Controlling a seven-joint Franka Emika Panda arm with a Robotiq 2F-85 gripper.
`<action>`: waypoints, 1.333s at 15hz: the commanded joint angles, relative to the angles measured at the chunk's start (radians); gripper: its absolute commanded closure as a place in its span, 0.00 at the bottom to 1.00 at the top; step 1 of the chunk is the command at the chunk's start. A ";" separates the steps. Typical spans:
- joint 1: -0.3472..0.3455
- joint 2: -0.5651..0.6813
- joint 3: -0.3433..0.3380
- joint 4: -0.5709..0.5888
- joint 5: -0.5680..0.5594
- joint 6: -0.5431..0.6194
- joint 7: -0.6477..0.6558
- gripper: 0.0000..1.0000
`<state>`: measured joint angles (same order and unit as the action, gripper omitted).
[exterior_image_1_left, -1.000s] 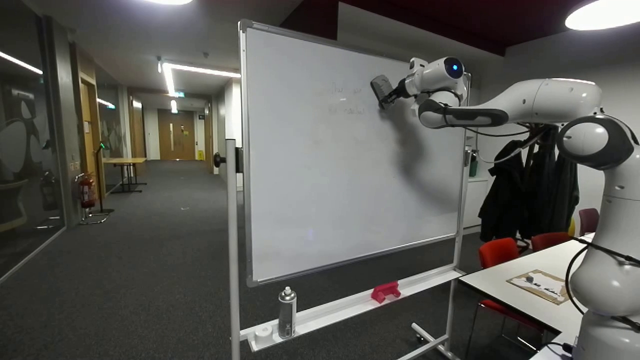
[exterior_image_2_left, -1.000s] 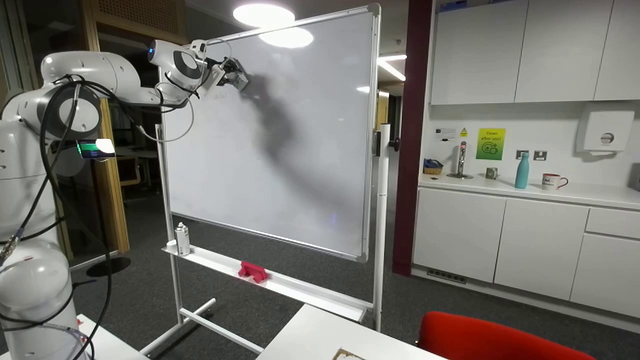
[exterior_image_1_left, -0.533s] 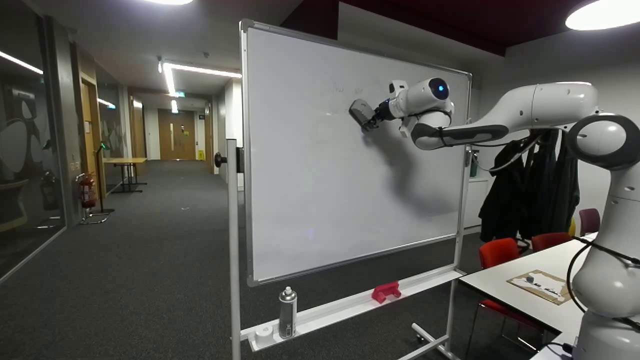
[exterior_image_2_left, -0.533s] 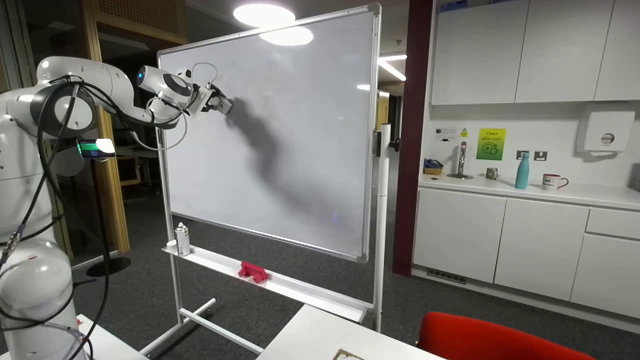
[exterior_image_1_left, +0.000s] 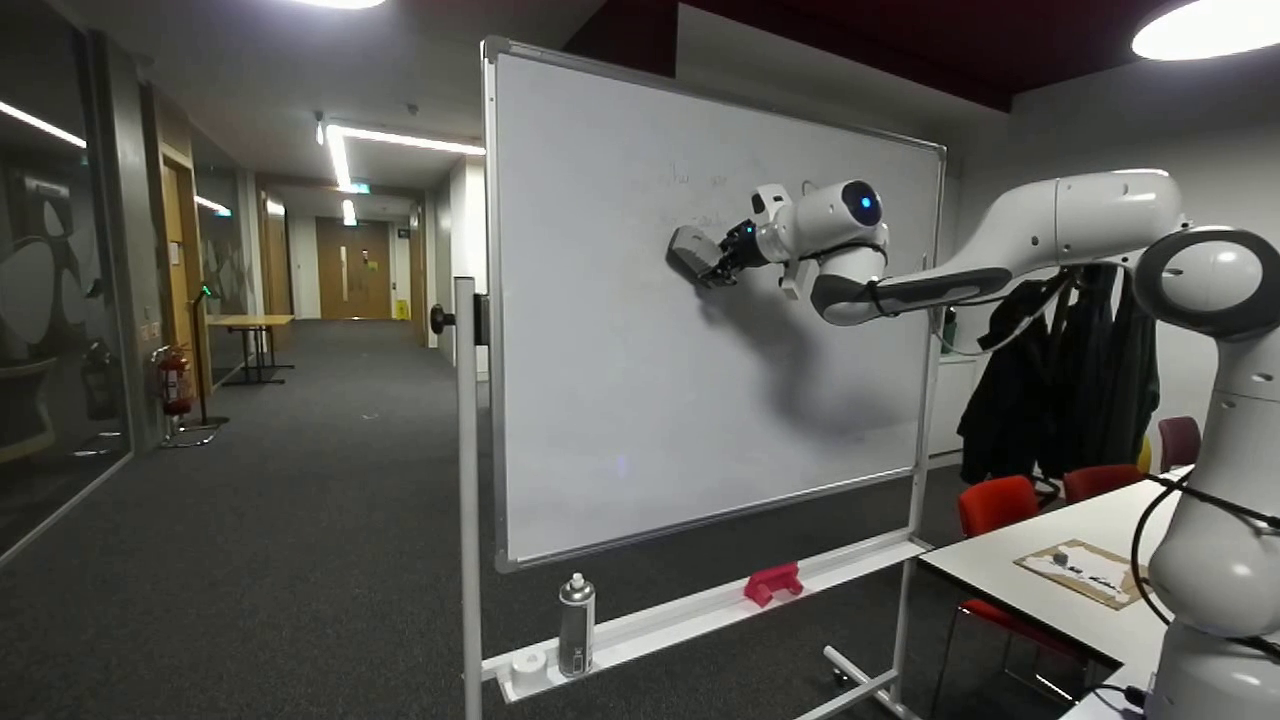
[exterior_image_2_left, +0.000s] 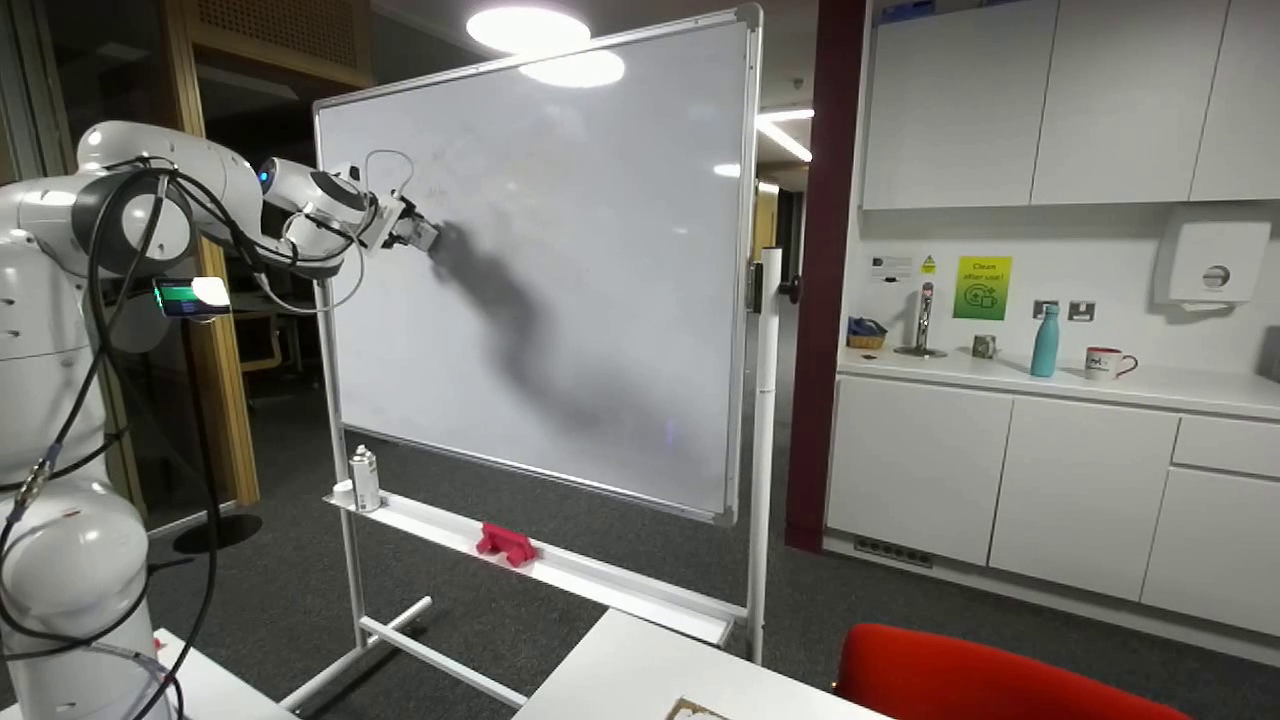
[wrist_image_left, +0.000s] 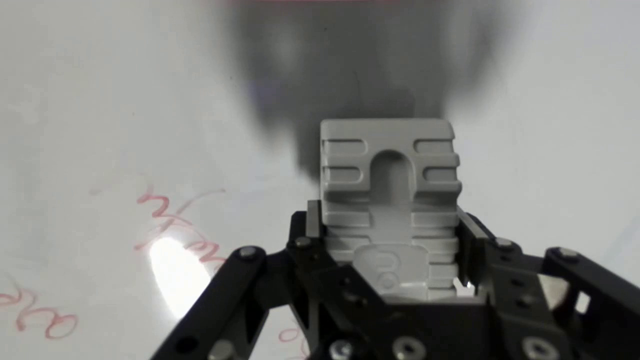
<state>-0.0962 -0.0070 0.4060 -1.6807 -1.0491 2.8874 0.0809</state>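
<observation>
My gripper (wrist_image_left: 391, 220) is shut on a grey ridged board eraser (wrist_image_left: 390, 175), with one black finger on each side of it. The eraser also shows in both exterior views (exterior_image_1_left: 692, 250) (exterior_image_2_left: 426, 236), at the upper part of the whiteboard (exterior_image_1_left: 620, 400), on the left half. It is at or very near the board; whether it touches cannot be told. Faint handwriting (exterior_image_1_left: 690, 180) is above and beside it. In the wrist view, red marker strokes (wrist_image_left: 170, 210) show to the left of the eraser and below the fingers. The arm's dark shadow falls on the board.
The tray (exterior_image_1_left: 660, 635) under the board holds a spray can (exterior_image_1_left: 576, 625), a small white round thing (exterior_image_1_left: 527, 668) and a red holder (exterior_image_1_left: 772, 584). A white table (exterior_image_1_left: 1080, 520) stands near the arm base, with red chairs (exterior_image_1_left: 998, 505) beside it. Cables hang along the arm.
The arm has moved the eraser down across the board and sideways, leftward in both exterior views. The gripper has kept hold of it. The tray items have not moved.
</observation>
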 joint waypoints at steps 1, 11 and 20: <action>0.003 0.003 0.002 0.058 -0.025 0.009 0.015 0.65; -0.047 0.061 -0.074 0.242 0.032 -0.028 0.007 0.65; -0.026 0.062 -0.075 0.194 -0.094 -0.048 0.089 0.65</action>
<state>-0.1254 0.0160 0.3315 -1.4894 -1.0572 2.8480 0.1322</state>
